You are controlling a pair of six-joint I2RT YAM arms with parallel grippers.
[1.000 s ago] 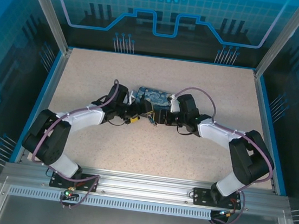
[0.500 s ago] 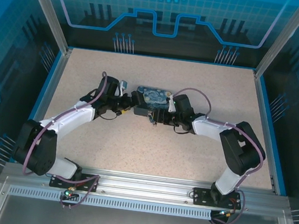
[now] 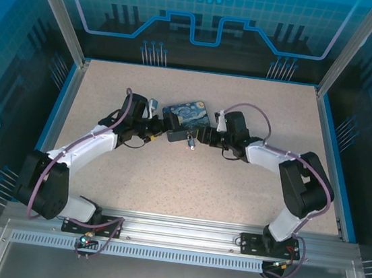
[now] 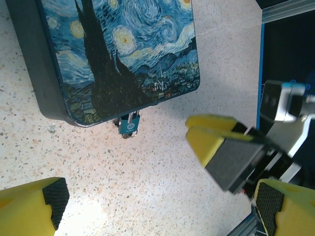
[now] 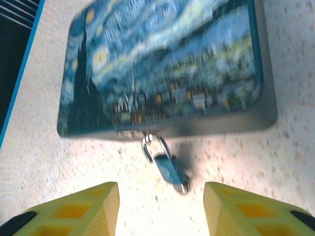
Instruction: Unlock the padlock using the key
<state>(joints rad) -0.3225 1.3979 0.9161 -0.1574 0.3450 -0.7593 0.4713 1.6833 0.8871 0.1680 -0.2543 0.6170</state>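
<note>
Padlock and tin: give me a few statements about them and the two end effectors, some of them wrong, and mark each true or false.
1. The padlock is hooked onto an edge of the starry-night tin. True.
2. The right end effector is clamped on the padlock. False: its jaws stand apart and grip nothing.
3. The left end effector is open and empty. True.
4. The tin's lid is plain grey. False: it bears a blue-and-yellow painting.
</note>
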